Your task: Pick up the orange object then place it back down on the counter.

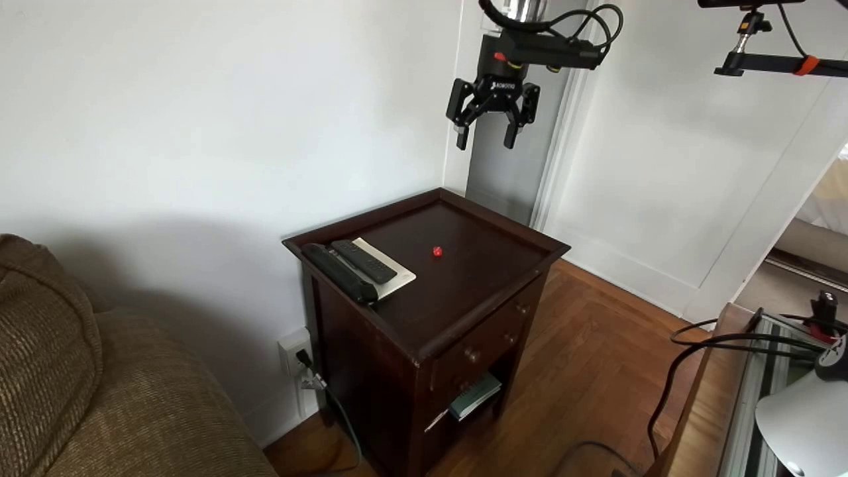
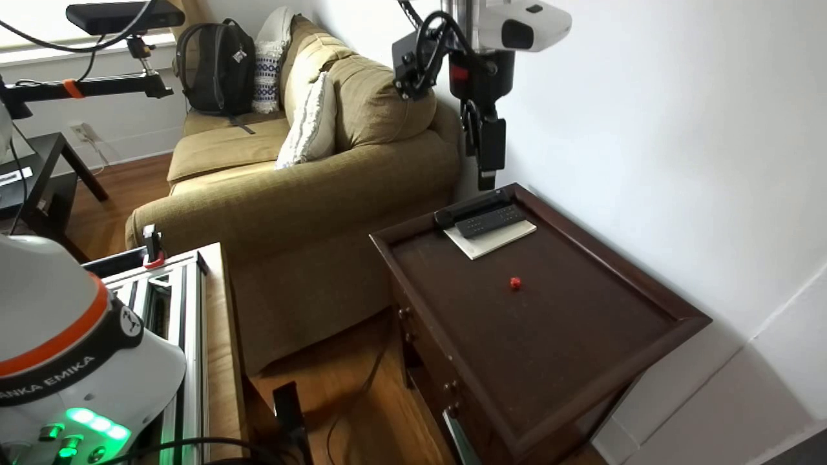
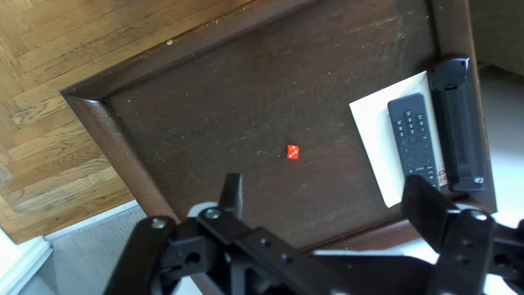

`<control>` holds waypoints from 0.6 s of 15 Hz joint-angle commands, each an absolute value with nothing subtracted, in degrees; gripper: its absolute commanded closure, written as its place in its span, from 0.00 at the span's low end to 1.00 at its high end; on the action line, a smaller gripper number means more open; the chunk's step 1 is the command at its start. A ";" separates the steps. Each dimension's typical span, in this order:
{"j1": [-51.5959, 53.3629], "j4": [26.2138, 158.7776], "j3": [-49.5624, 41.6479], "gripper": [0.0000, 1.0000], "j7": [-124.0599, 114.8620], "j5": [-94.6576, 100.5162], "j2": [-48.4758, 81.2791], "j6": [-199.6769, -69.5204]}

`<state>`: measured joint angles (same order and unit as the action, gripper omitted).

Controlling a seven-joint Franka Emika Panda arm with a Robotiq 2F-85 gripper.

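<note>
Hand (image 1: 485, 140): suspended well above the orange-red die (image 3: 292, 152), fingers (image 3: 231, 192) spread wide, nothing between them. The step is judged to be approach; the pick-up is not yet made. From the wrist, the die falls within the span of the fingers but off centre, and outside the line joining their tips. Risk: an uncorrected descent may land one finger on the die or let the pinch meet only air.

Die: resting on the counter (image 3: 204, 123), white pips showing. Risk: it is small and low, so tips held high would probably miss it, and tips driven low may bear on the wood. An uneven pinch could make it skid, roll or spring away.

To one side of the die and apart from it: a white paper (image 3: 378, 139). Farther from the die, overlying that paper: a remote control (image 3: 413, 135). Farther again: a long black device (image 3: 460, 127), type not certain. From the wrist, one fingertip overlaps the remote's end. Risk: coming down off centre on this side of the die could set that finger on the remote.

Outermost from the die: the raised rim (image 3: 125, 157), surrounding it, with wood floor (image 3: 57, 147) beyond. Risk: releasing high may let the die bounce past a rim this low.
</note>
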<state>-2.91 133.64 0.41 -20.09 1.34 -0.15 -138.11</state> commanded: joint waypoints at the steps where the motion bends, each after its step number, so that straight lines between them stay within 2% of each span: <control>1: -2.99 131.74 -1.22 0.00 -17.42 -1.42 6.27 -141.81; 9: -2.20 131.57 -1.74 0.00 -17.17 -1.51 6.75 -141.37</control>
